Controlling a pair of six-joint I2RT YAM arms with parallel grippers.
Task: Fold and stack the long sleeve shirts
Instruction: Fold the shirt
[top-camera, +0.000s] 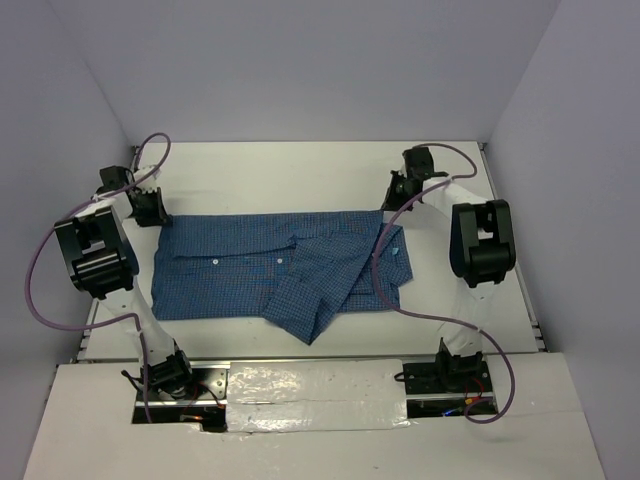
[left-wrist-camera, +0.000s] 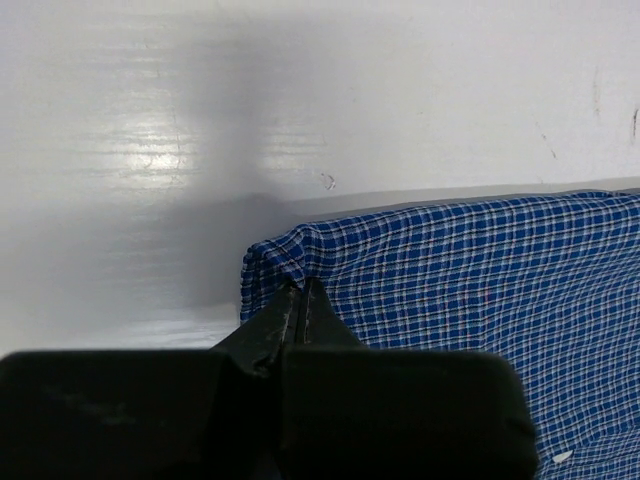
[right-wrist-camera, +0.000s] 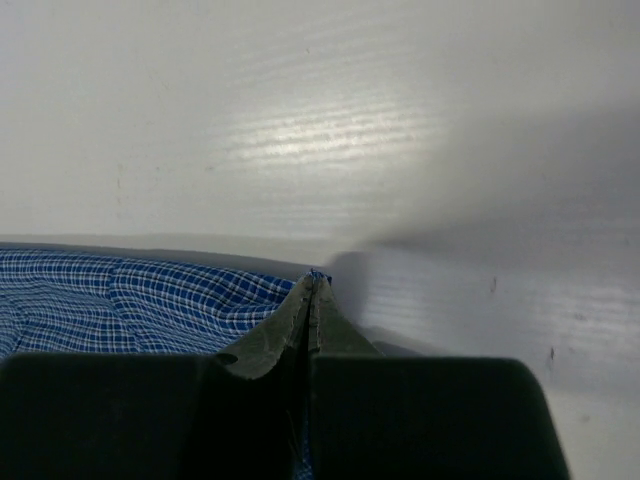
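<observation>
A blue finely checked long sleeve shirt (top-camera: 260, 265) lies spread across the white table, its buttons facing up and one sleeve folded over its right half toward the near edge. My left gripper (top-camera: 152, 212) sits at the shirt's far left corner. In the left wrist view the left gripper (left-wrist-camera: 300, 285) is shut on a pinched fold of the shirt (left-wrist-camera: 470, 270). My right gripper (top-camera: 393, 204) sits at the far right corner. In the right wrist view the right gripper (right-wrist-camera: 314, 280) is shut on the edge of the shirt (right-wrist-camera: 150, 300).
The white table (top-camera: 300, 170) ends at metal rails on the left (top-camera: 90, 330) and right (top-camera: 535, 320). Purple cables (top-camera: 35, 290) loop beside both arms. A white foil-taped cover (top-camera: 320, 395) spans the near edge between the arm bases.
</observation>
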